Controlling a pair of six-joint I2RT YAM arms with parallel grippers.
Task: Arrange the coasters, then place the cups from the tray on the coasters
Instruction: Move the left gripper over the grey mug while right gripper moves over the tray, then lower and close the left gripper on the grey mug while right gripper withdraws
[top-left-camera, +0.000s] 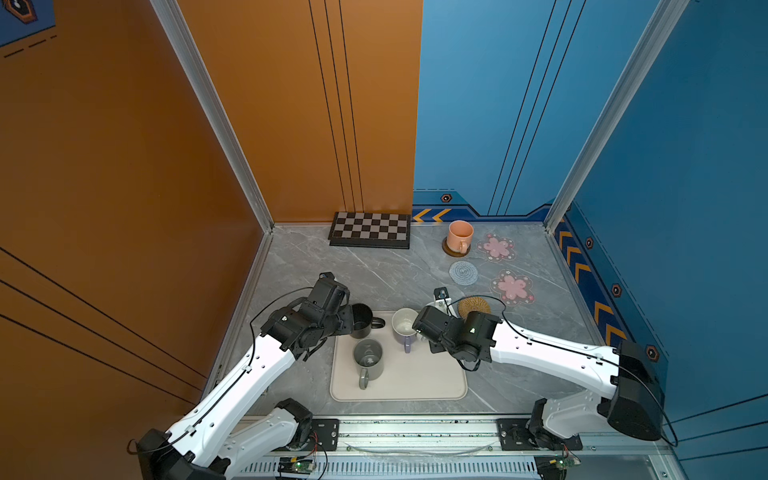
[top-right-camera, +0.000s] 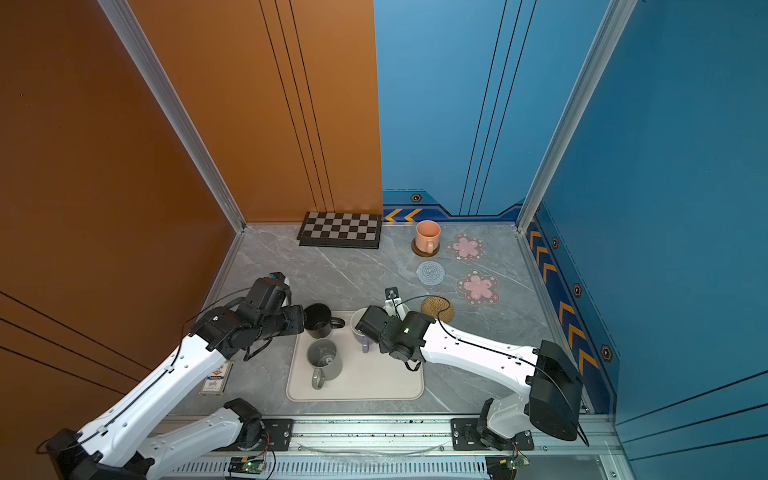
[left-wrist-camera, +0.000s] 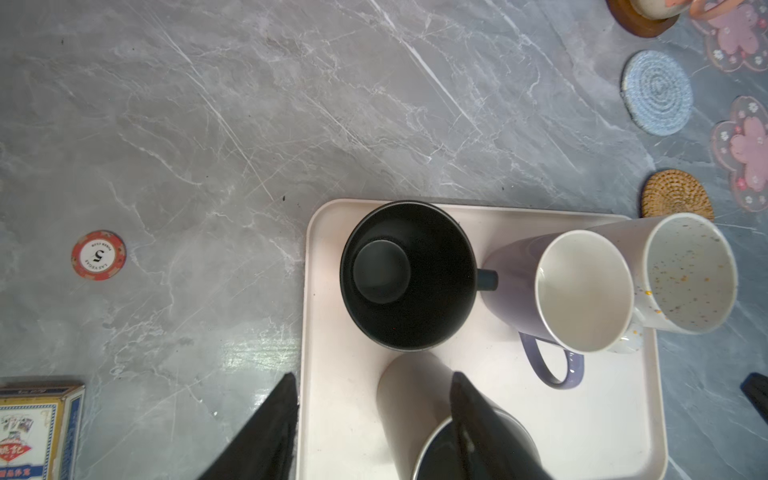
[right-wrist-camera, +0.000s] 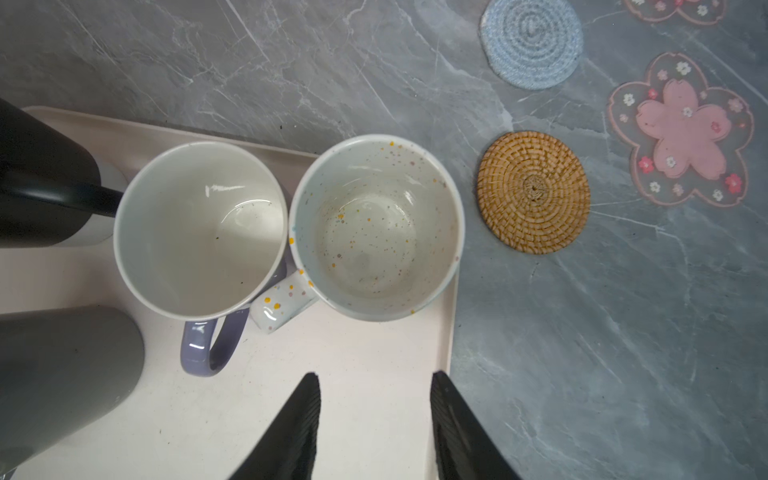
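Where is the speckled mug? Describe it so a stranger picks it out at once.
Start at the large cream-beige rounded tray on the grey marble tabletop. At its far right corner, nearest the round woven tan rattan coaster, stands a cream-white ceramic mug. Unlike the plain lavender mug beside it, it carries tiny coloured speckles.

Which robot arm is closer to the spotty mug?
Right. The right end effector is close by the spotty mug. The left end effector is across the tray, by the grey mug.

The tray (top-left-camera: 415, 384) sits in front with four mugs (top-left-camera: 368, 358) on it; coasters (top-left-camera: 463, 273) lie behind to its right, one under a fifth mug (top-left-camera: 460, 235).
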